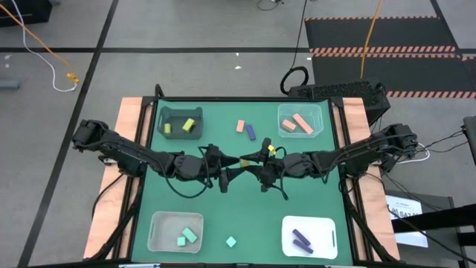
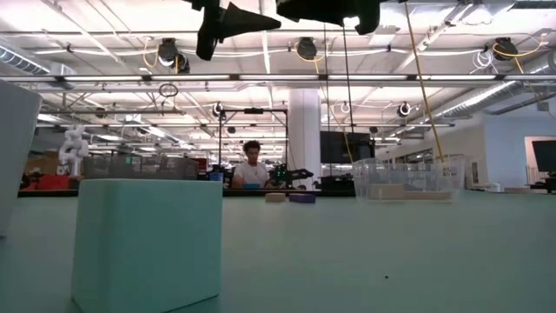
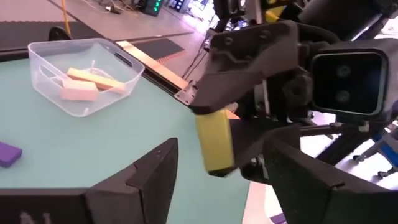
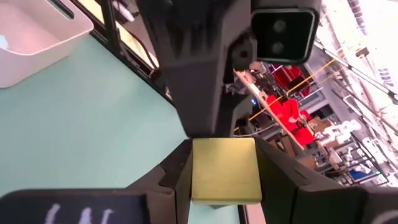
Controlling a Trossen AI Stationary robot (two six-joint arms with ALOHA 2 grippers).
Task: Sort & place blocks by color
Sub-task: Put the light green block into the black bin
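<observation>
Above the middle of the green worktop (image 1: pixel 223 201), the two dark arms meet tip to tip. The right tool (image 4: pixel 222 171) is clamped on a yellow-green block (image 4: pixel 224 169), which sits squarely between its two fingers. The left tool (image 3: pixel 221 171) faces it with its fingers apart on either side of that same block, not closed on it; in the left wrist view the block hangs from the right tool's fingers. Both tools are raised off the worktop. Farther out, a pink block (image 1: pixel 240 126) and a purple block (image 1: pixel 251 132) lie loose, just beside each other, near the far edge. A lone teal block (image 1: pixel 231 241) lies loose near the front edge, between the two front bins. At the far left, a grey bin (image 1: pixel 178 113) holds yellow-green blocks; at the far right, a clear bin (image 1: pixel 281 113) holds pink bars. At the front left, a light grey bin (image 1: pixel 156 219) holds teal blocks; at the front right, a white bin (image 1: pixel 327 223) holds purple blocks.
</observation>
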